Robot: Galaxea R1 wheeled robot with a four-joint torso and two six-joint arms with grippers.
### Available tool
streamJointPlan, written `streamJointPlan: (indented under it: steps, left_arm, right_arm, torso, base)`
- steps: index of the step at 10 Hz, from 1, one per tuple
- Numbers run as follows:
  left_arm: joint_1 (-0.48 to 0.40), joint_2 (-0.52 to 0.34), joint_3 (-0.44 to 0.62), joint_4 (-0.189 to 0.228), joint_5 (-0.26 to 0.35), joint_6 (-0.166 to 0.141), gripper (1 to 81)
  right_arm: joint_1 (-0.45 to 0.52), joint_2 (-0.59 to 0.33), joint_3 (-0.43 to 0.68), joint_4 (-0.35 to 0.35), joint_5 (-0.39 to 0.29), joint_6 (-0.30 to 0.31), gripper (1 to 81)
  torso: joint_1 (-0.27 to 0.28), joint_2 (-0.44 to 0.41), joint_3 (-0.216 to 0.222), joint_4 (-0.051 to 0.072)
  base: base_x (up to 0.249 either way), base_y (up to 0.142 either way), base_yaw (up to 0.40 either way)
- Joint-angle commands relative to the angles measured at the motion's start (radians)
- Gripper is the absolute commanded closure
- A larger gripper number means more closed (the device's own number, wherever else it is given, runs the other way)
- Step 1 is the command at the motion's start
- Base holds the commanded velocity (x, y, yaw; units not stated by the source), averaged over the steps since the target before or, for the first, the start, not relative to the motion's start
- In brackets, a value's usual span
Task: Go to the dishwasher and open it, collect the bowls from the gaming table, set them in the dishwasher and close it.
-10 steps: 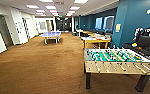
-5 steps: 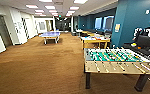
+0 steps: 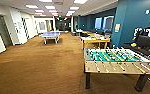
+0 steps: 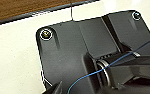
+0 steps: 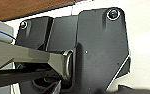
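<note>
Robot is crossing carpet, foosball table (image 3: 116, 60) close on the right. White-topped gaming table (image 3: 94, 39) stands beyond it, items on top unclear. Jaw state: cannot tell. Arms appear stowed for driving.

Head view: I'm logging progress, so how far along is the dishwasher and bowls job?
Nothing looks finished. The robot is in an open carpeted room beside a foosball table; ahead stands a long yellow-edged table with small things on it, too blurred to name. Collecting the bowls, loading and closing are apparently left.
</note>
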Motion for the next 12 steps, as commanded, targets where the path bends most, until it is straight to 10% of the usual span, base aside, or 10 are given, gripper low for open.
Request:
streamJointPlan:
  steps: [1,12]
  left_arm:
    - [-0.052,-0.006,-0.003,-0.006,0.048,0.006,1.0]
    - [-0.051,-0.005,-0.003,-0.004,0.048,0.006,1.0]
  right_arm:
    - [0.043,0.002,0.002,0.005,-0.045,-0.003,1.0]
    - [0.043,0.001,0.004,0.007,-0.045,-0.003,1.0]
  torso:
    - [0.000,0.000,0.000,0.000]
    - [-0.002,-0.001,0.000,0.000]
  base:
    - [0.000,0.000,0.000]
    - [0.075,0.000,0.000]
